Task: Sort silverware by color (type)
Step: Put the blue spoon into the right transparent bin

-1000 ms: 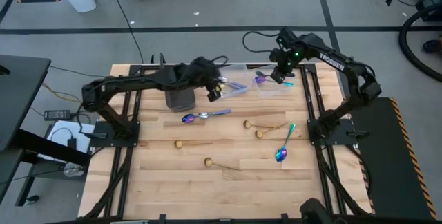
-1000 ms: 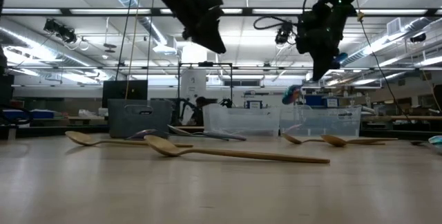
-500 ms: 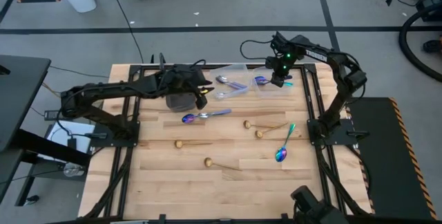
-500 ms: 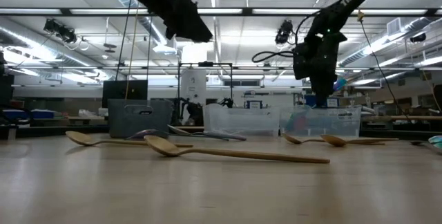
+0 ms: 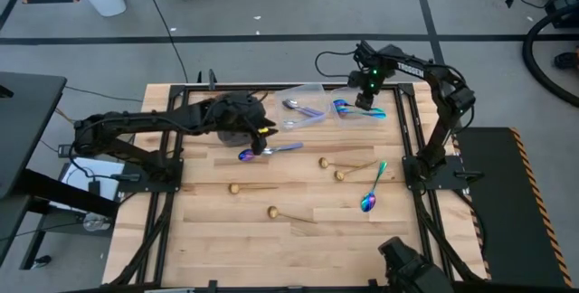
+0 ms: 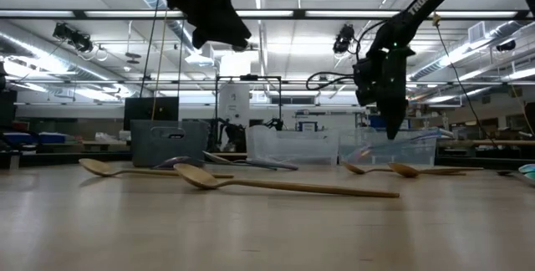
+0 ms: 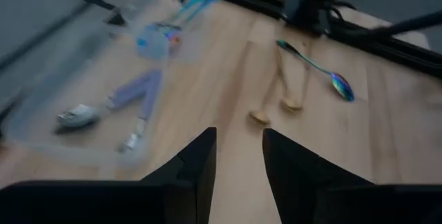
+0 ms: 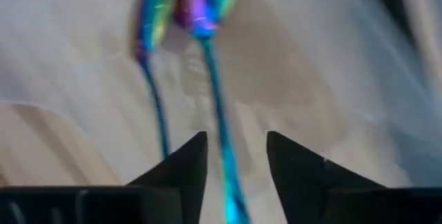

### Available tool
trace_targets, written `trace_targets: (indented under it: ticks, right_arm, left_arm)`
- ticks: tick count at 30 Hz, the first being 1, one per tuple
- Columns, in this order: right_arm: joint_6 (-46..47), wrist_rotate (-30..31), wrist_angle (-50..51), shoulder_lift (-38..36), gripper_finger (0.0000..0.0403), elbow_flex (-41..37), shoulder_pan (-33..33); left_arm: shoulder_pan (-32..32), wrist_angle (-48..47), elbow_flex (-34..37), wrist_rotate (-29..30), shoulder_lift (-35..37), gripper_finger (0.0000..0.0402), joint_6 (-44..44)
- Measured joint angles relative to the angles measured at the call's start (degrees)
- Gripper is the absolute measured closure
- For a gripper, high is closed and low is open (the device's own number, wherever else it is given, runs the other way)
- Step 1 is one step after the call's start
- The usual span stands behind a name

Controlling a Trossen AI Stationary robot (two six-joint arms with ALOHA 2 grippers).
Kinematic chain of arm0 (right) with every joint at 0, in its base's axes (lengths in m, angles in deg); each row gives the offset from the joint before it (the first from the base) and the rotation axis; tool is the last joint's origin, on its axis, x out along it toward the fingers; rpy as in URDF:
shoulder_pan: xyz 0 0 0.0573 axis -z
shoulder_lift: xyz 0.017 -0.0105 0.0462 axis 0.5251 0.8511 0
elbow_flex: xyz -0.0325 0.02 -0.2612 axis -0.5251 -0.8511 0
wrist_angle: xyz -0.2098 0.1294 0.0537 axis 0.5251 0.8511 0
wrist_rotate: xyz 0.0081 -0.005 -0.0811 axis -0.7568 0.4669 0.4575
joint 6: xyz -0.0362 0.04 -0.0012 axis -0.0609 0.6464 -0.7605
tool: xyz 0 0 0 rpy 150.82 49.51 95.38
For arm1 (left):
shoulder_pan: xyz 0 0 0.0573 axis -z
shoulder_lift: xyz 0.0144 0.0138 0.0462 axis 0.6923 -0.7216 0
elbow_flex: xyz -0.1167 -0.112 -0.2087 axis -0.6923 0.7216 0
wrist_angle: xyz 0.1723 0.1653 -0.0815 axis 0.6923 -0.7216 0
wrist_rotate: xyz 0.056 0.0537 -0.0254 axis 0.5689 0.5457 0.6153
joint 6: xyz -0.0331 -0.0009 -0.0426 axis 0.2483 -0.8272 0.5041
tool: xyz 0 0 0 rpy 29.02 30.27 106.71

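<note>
- Blurred in the right wrist view: two rainbow spoons, one handle cut off at 6 o'clock.
- Smeared in the left wrist view: clear container, spoons inside indistinct.
- Hidden from above under the left arm: most of the dark bin.

Bright overhead light, blurred wrist views

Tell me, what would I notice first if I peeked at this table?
Probably the shiny rainbow spoons lying in the clear container at the table's far edge, right under the right hand, whose fingers are open. Then the gold spoons scattered over the middle of the wooden table, with one more rainbow spoon beside them. The left hand hangs over a spoon near the dark bin.
</note>
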Motion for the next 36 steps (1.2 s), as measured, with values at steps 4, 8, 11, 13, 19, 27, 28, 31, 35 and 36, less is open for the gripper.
trace_targets:
  ticks: [4, 8, 11, 13, 19, 27, 28, 31, 35, 36]
  right_arm:
    - [4.35, 1.62, 2.79, -1.75, 0.0223, 2.34, -0.61]
    - [6.83, 0.25, 5.39, -3.60, 0.0222, 2.98, -2.76]
    - [5.48, 1.58, 5.17, -2.91, 0.0226, 2.51, -4.61]
    - [4.08, 1.92, 3.88, -2.82, 0.0228, 1.43, -5.67]
    - [3.62, 6.28, -0.31, -2.79, 0.0229, -2.42, -8.53]
    - [3.32, 9.25, -5.13, -2.78, 0.0236, -8.91, -9.88]
    - [3.32, 9.25, -5.30, -2.78, 0.0240, -9.49, -9.92]
    - [3.21, 9.23, -7.03, -2.78, 0.0260, -10.86, -9.93]
    - [2.12, 9.36, -7.93, -2.78, 0.0309, -11.49, -9.93]
    - [2.12, 9.35, -7.75, -2.78, 0.0324, -11.40, -10.01]
  left_arm:
    - [1.85, -0.30, 0.00, -0.10, -0.24, 0.0276, 0.28]
    - [2.63, -0.22, 0.00, -0.14, -0.24, 0.0276, 1.44]
    - [2.60, -0.18, 0.00, 0.71, -0.24, 0.0276, 1.75]
    - [2.58, -0.11, 0.00, 1.23, -0.24, 0.0276, 2.74]
    - [2.63, -0.07, 0.00, 1.33, -0.24, 0.0276, 3.17]
    - [2.58, -0.03, 0.00, 1.47, -0.24, 0.0276, 2.90]
    - [2.58, -0.03, 0.00, 1.45, -0.24, 0.0276, 2.89]
    - [2.54, -0.03, 0.00, 1.47, -0.24, 0.0276, 2.86]
    - [2.52, -0.05, 0.00, 1.47, -0.24, 0.0276, 2.76]
    - [2.52, -0.07, 0.00, 1.47, -0.24, 0.0276, 2.76]
